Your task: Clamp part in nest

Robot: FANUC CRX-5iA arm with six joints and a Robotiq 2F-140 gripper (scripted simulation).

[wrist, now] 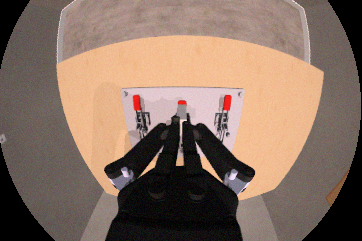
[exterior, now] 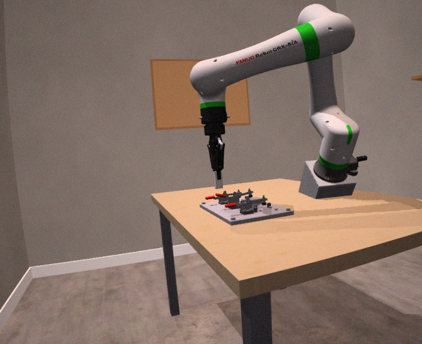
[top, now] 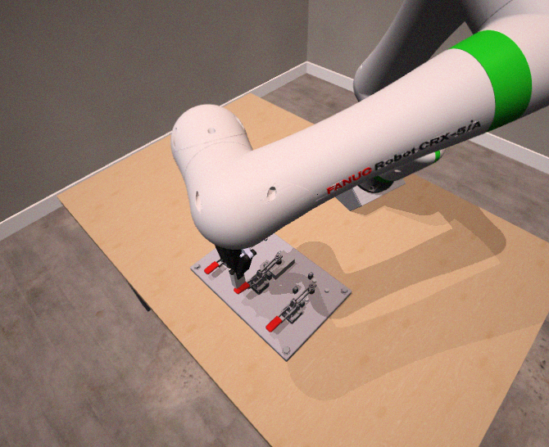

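Observation:
The part, a grey block (top: 284,268), lies in the middle nest under the clamp bar; its seating on pads and against blocks is too small to tell. The middle clamp's red handle (top: 241,288) (exterior: 220,194) (wrist: 182,102) is low, but in the exterior view its outer end is slightly higher than its inner end. I cannot tell whether it is locked. My gripper (top: 237,282) (exterior: 218,184) (wrist: 181,110) is shut and empty, pointing down. Its tips are above the middle handle, with a gap seen in the exterior view.
The near clamp's red handle (top: 274,323) (exterior: 230,205) (wrist: 137,102) and the far clamp's red handle (top: 210,267) (exterior: 210,197) (wrist: 227,102) lie low on either side. The near nest holds no part. The fixture plate (top: 284,341) has bolts at its corners.

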